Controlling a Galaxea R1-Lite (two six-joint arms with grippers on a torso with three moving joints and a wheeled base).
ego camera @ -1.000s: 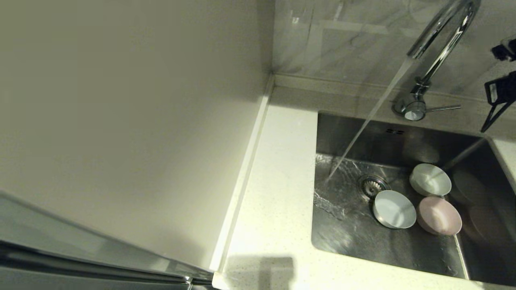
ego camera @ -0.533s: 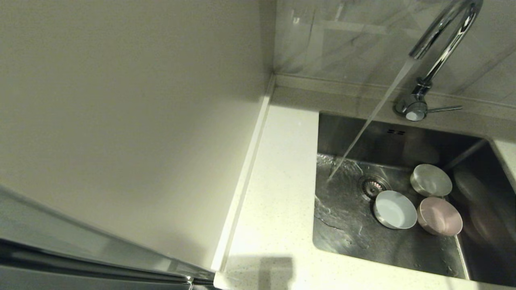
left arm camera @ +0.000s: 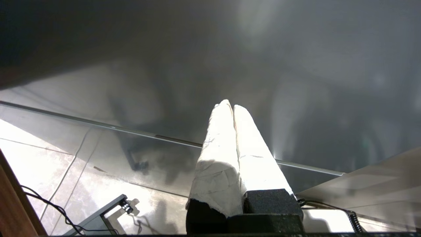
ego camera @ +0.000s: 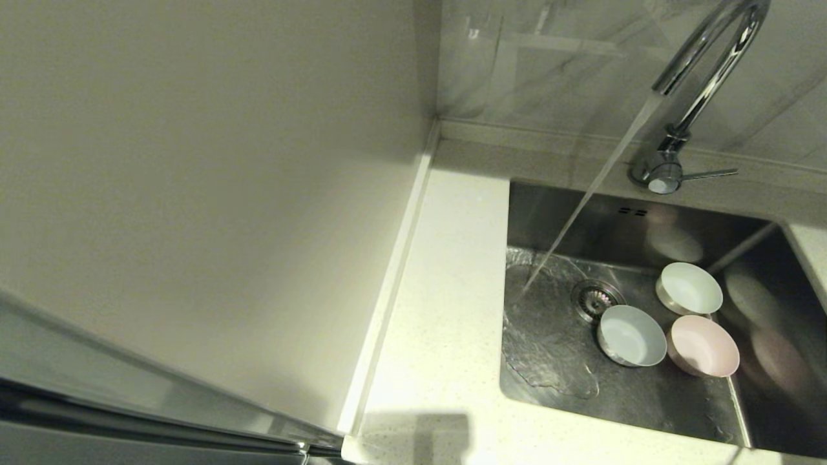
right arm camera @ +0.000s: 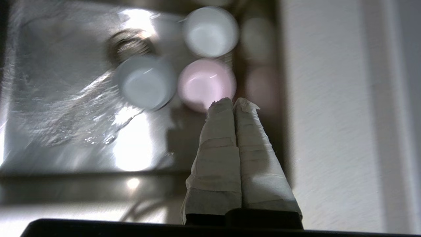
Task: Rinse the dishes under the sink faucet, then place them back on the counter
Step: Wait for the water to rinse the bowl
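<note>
Three bowls sit on the floor of the steel sink, right of the drain: a white bowl, a blue-grey bowl and a pink bowl. The chrome faucet runs, its stream landing left of the drain. Neither arm shows in the head view. In the right wrist view my right gripper hangs shut and empty above the sink's near edge, over the pink bowl, blue-grey bowl and white bowl. My left gripper is shut, parked below by a glossy panel.
The white speckled counter runs left of and in front of the sink, with a raised rim against a tall pale wall. More counter lies right of the sink. The faucet's lever points right. Water spreads over the sink's left floor.
The right arm, seen at the head view's right edge by the faucet a second ago, has left that view. The bowls have not moved. The water sheet spreads further toward the sink's front.
</note>
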